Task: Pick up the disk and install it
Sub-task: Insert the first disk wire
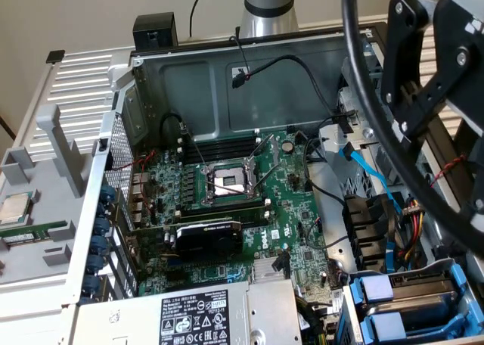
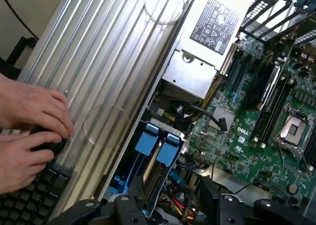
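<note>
Two disks in blue carriers (image 2: 158, 145) stand on edge side by side in the drive bay at the case's corner. In the exterior view the same blue carriers (image 1: 380, 293) sit at the lower right of the case. My gripper (image 2: 170, 210) hovers just above that bay, open, with only cables and the bay showing between its black fingers (image 2: 132, 205). Its black linkage (image 1: 427, 80) looms high at the exterior view's right, well clear of the carriers. I cannot tell which of the two is the task's disk.
A person's hands (image 2: 29, 131) hold a small black device next to a black keyboard beside the case's ribbed side panel (image 2: 108, 62). The grey power-supply box (image 1: 189, 315) sits next to the bay. On the motherboard (image 1: 227, 201) the CPU socket is open. A loose CPU chip (image 1: 15, 207) lies outside the case.
</note>
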You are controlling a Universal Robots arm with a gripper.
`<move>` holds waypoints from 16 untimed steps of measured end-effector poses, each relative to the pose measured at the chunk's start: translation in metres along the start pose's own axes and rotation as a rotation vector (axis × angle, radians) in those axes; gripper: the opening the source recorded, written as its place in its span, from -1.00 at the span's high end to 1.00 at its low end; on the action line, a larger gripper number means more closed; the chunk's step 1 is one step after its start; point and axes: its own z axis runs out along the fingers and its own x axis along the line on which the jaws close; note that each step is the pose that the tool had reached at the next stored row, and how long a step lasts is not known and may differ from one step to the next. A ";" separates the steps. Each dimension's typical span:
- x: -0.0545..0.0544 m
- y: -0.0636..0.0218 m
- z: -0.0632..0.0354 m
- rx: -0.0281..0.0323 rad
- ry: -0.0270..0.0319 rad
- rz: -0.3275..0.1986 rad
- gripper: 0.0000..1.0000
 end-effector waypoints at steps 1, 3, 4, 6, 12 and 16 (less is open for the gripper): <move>0.000 0.0000 0.0000 -0.0011 0.0010 -0.018 -0.15; 0.000 0.0000 -0.0002 -0.0035 0.0031 -0.052 -0.15; 0.000 0.0000 -0.0004 -0.0045 0.0041 -0.067 -0.15; 0.000 0.0000 -0.0006 -0.0062 0.0059 -0.096 -0.15; 0.000 -0.0004 -0.0046 -0.0073 0.0093 -0.137 -0.15; 0.000 -0.0016 -0.0079 -0.0069 0.0102 -0.145 -0.15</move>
